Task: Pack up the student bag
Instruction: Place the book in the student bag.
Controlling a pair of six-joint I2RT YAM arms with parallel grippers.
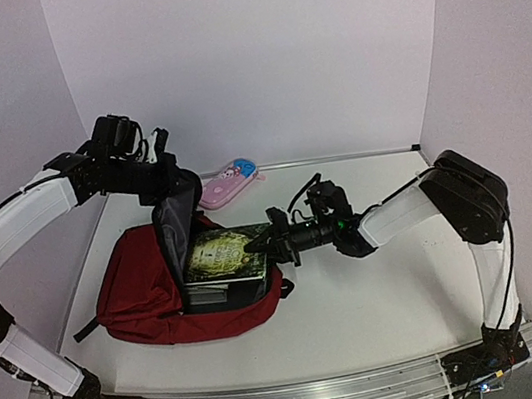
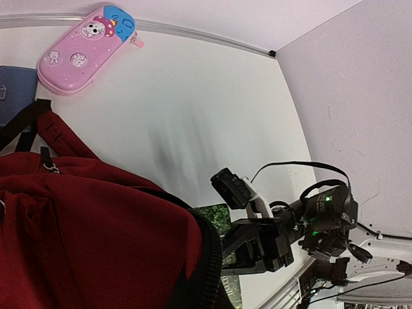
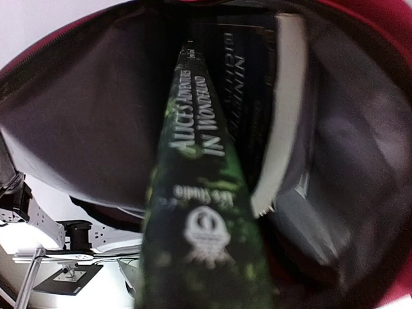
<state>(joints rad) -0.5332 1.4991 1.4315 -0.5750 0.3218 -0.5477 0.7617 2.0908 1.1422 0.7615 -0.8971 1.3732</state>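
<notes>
Backpack of dark red soft fabric (image 1: 139,290) lies flat on the left half of the white tabletop (image 1: 364,305), its mouth turned toward the right. Its black straps trail off at the left and lower right.

The left hand (image 1: 166,183) is pressed together on the upper edge of the mouth. It holds that flap raised, so the grey lining hangs down and the opening gapes.

The right hand (image 1: 265,243) reaches in from the right and pinches the near edge of a green paperback book (image 1: 219,254). This book is partly inside the mouth, with its right end sticking out. In the right wrist view its spine runs straight away into the bag, and the title reads as Alice in Wonderland.

Beside it in that view is a darker book (image 3: 286,109) with white page edges, already within the grey lining. From above, this one lies beneath the green one.

A pink pencil case (image 1: 230,183) with a cartoon figure and a blue end lies on the tabletop behind the bag, near the back wall. It touches neither the bag nor either hand.
</notes>
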